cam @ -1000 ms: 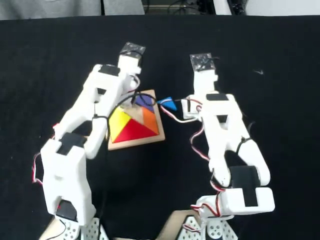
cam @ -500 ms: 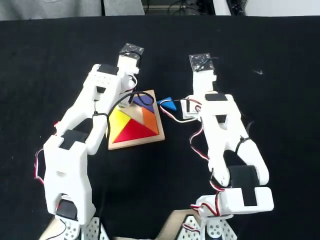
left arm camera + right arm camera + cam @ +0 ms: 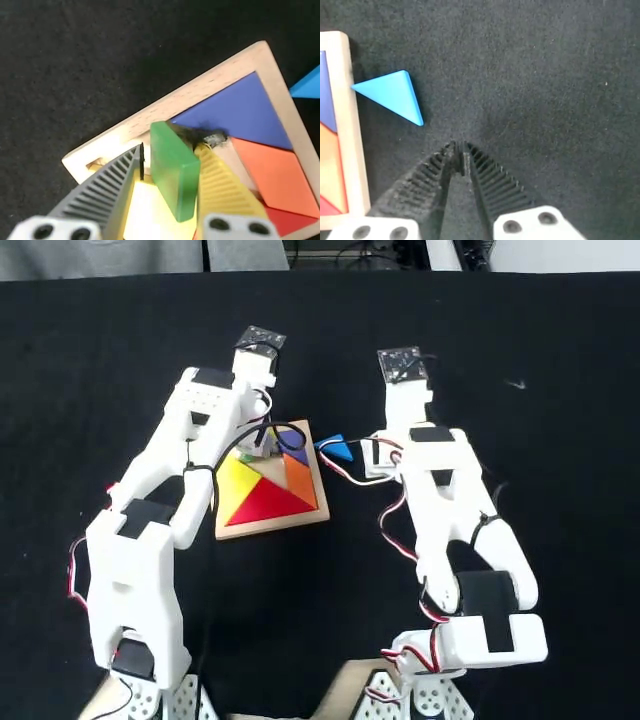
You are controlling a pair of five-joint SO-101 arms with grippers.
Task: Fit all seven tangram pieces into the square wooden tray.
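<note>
1. The tray [image 3: 270,527] lies on the black worktop [image 3: 540,440] between the two arms, turned a little out of square with the worktop's edges.
2. Four pieces lie flat in the tray: a dark blue piece [image 3: 235,110] in one corner, an orange piece [image 3: 275,172] touching it, a red piece [image 3: 270,502] and a yellow piece [image 3: 235,485].
3. The left gripper [image 3: 172,150] is over the tray's far corner and is opening, with the green piece [image 3: 172,182] between its grey finger and its yellow finger.
4. The green piece is tilted, not flat. One end points down into the tray next to the dark blue piece, and the other end is raised towards the wrist camera. I cannot tell whether its lower end touches the tray floor.
5. Bare wood shows in the tray by the corner near the grey finger, and a small patch shows between the yellow finger and the orange piece.
6. The light blue triangle [image 3: 392,95] lies flat on the worktop outside the tray. One tip is right at the tray's rim, by the side that holds the dark blue and orange pieces. I cannot tell whether the tip touches the rim.
7. The right gripper [image 3: 459,147] is low over the bare worktop near the light blue triangle but apart from it. Its fingers are pressed together and hold nothing.
</note>
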